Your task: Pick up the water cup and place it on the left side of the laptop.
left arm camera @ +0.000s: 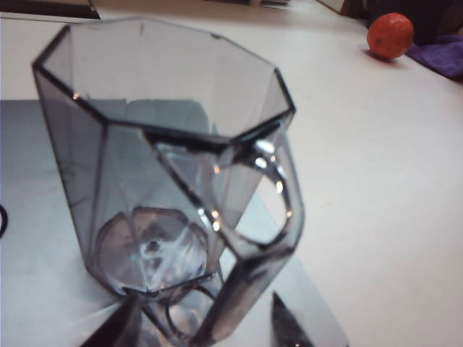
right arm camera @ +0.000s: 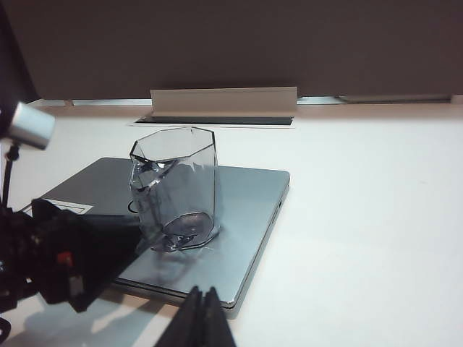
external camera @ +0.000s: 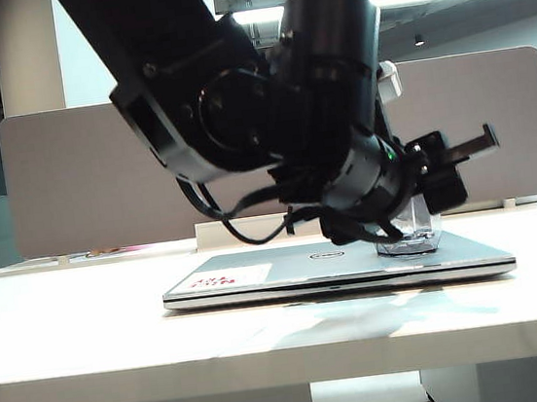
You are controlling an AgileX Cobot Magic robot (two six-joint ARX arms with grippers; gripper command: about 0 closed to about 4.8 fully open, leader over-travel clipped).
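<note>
A: Since it's faceted clear glass with a grey tint, the water cup [left arm camera: 173, 181] should be stiff, breakable and slick on the flat faces. It stands upright on the lid of the thin silver-grey laptop [external camera: 287, 269], toward the right end in the exterior view.

B: Where to grab?

A: Across the body, or on the thin squared handle [left arm camera: 271, 199]. My guess is the body is safer; the handle looks slender and could twist in the fingers.

B: Left gripper?

A: Left gripper [left arm camera: 202, 322] is right at the cup, fingers [left arm camera: 286, 325] part open with one dark tip on each side of the handle's foot, holding nothing. Contact I can't tell.

B: Right?

A: Right gripper [right arm camera: 201, 318] is well back from the laptop, over the white counter [right arm camera: 362, 217], fingers pressed together, empty.

B: Obstacles?

A: Little. An orange ball [left arm camera: 391, 35] and some purple cloth [left arm camera: 441, 56] lie far off on the counter. White sticker with red print [external camera: 229, 278] on the lid's left part. The cup must clear the lid edge going left; a bump or hard set-down risks chipping.
</note>
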